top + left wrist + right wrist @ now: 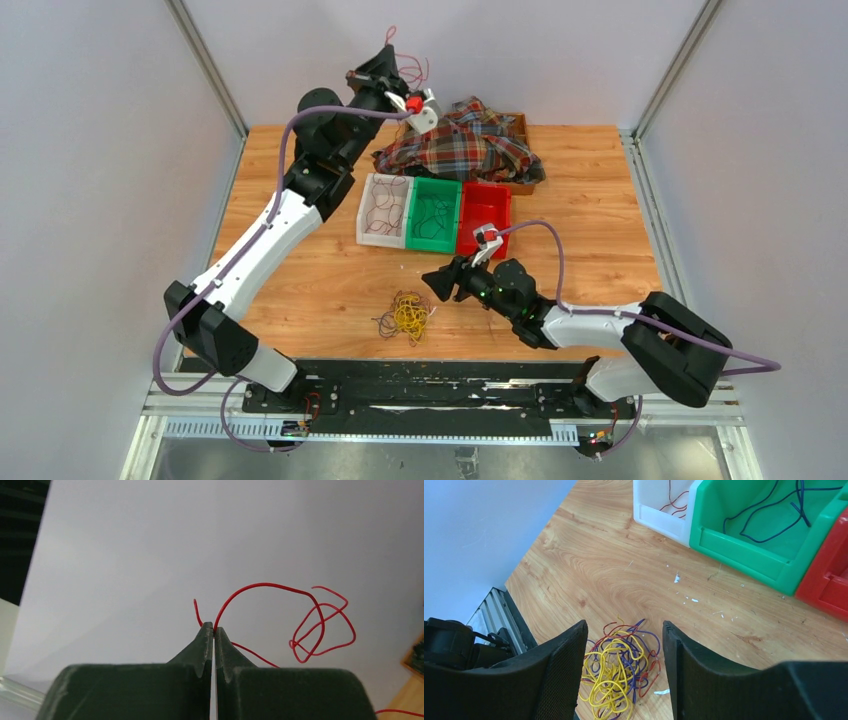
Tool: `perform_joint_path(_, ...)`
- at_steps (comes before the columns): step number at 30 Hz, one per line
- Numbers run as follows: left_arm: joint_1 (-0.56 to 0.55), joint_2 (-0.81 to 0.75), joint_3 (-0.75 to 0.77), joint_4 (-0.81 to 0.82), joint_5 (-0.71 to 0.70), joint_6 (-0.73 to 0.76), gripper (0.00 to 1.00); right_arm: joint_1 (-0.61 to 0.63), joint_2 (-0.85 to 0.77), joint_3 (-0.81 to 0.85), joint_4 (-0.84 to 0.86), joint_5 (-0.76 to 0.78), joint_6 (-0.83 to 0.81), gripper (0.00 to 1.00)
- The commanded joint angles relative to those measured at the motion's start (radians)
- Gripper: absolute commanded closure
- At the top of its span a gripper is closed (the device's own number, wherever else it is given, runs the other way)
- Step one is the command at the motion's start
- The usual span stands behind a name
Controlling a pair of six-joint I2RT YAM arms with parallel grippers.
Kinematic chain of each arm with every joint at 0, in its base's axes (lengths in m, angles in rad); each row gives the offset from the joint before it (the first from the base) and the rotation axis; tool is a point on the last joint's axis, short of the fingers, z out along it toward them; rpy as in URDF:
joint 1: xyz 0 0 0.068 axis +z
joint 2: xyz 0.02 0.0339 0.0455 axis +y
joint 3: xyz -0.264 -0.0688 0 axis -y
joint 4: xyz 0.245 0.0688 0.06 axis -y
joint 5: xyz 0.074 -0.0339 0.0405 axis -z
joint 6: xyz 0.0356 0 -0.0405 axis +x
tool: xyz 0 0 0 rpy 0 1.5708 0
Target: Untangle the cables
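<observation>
A tangle of yellow, purple and red cables (405,315) lies on the wooden table near its front edge. My right gripper (432,283) hovers just right of it, open. In the right wrist view the tangle (616,665) shows between and below the fingers of the right gripper (624,625), which hold nothing. My left gripper (390,48) is raised high over the table's back edge, shut on a thin red cable (415,68). In the left wrist view the tips of the left gripper (214,626) pinch that red cable (270,584), which arches and loops off to the right.
A white bin (367,225) with red wires, a green bin (449,189) with dark wires and a red bin (484,217) stand side by side mid-table. A plaid cloth (465,140) is heaped over a brown box (520,125) behind them.
</observation>
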Motion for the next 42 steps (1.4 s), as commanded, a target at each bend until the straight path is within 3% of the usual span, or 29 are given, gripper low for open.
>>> perform_joint_path(1,0.009,-0.092,-0.137,-0.048,-0.041,-0.039,0.99,-0.021,-0.037,-0.017,0.022,0.012,0.010,0.44)
perform_joint_path(7,0.014,-0.151,-0.282,-0.132,-0.078,-0.067,0.99,-0.027,-0.035,-0.015,0.018,0.006,0.020,0.44)
perform_joint_path(19,0.018,-0.092,-0.246,-0.420,-0.153,-0.349,0.99,-0.033,-0.041,-0.017,0.004,0.003,0.027,0.46)
perform_joint_path(27,0.054,0.008,-0.252,-0.403,-0.211,-0.400,0.99,-0.040,-0.042,-0.018,-0.001,0.000,0.037,0.47)
perform_joint_path(42,0.069,0.188,-0.339,-0.348,-0.211,-0.283,1.00,-0.068,-0.058,-0.023,-0.036,0.004,0.052,0.50)
